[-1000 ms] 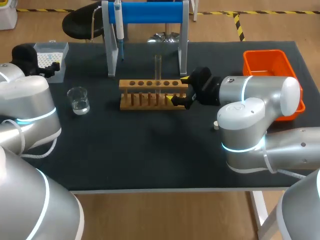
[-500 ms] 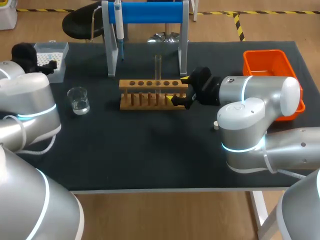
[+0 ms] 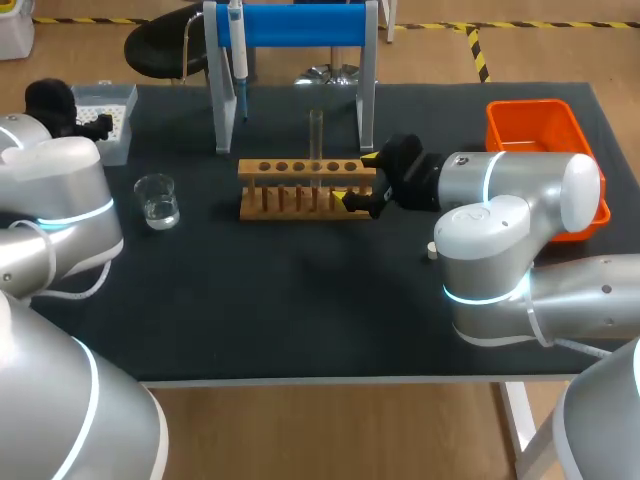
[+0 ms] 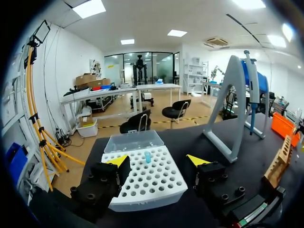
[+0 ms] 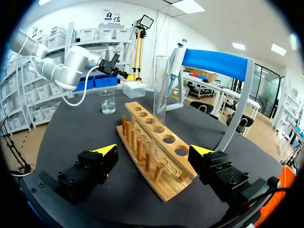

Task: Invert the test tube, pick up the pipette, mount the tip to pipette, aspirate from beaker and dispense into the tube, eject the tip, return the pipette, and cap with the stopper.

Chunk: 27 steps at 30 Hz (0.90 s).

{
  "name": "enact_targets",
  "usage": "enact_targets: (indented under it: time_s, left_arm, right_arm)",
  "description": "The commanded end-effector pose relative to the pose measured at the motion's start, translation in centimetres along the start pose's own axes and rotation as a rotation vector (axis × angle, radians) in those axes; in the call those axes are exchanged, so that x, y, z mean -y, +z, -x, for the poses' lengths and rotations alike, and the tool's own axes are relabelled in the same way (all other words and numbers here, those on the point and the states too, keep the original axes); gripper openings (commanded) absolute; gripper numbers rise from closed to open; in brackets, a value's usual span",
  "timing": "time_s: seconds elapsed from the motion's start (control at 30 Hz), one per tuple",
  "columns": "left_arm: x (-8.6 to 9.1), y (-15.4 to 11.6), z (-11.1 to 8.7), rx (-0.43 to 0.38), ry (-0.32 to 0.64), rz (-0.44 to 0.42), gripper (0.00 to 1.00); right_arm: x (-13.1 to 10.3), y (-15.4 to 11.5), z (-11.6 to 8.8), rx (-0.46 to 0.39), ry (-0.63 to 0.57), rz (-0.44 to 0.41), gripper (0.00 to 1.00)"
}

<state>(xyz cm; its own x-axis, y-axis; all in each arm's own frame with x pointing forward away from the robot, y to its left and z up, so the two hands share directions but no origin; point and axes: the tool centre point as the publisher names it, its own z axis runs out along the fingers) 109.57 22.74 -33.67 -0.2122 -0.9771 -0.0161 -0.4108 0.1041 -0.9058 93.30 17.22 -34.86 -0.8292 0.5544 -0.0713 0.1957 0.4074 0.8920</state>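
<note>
Left end effector (image 4: 156, 160) spread, shifting further into upper left by tip box (image 4: 142, 202) | right end effector (image 3: 360, 177) spread, staying at rack (image 3: 300, 190) end | test tube (image 3: 316, 135) standing upright in rack, centre | pipette (image 3: 238, 50) hanging, pickup pending

rounded silver arms (image 3: 520, 190), cyan-lit rings, black screw-studded pincers (image 4: 156, 160) (image 5: 154, 149) with yellow tips.

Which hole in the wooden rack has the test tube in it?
The third hole from the end of the wooden rack nearest the right gripper. The test tube stands upright in it; the other holes are empty.
</note>
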Motion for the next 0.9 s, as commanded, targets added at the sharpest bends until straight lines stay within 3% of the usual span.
enact_targets:
  time_s: [0.03, 0.33, 0.4, 0.9]
  left_arm:
    - [0.1, 1.0, 0.4, -0.003, 0.001, 0.004, 0.73]
    - [0.1, 2.3, 1.0, -0.01, -0.002, 0.005, 0.6]
    - [0.1, 2.6, 1.0, -0.013, 0.0, 0.006, 0.5]
    - [0.2, 4.0, 1.5, -0.015, -0.002, 0.011, 0.51]
  right_arm:
    - [0.1, -0.1, 0.0, 0.0, 0.0, 0.002, 1.0]
    - [0.1, -0.1, 0.0, 0.0, 0.0, 0.002, 1.0]
    - [0.1, -0.1, 0.0, 0.0, 0.0, 0.002, 1.0]
    - [0.1, -0.1, 0.0, 0.0, 0.0, 0.002, 1.0]
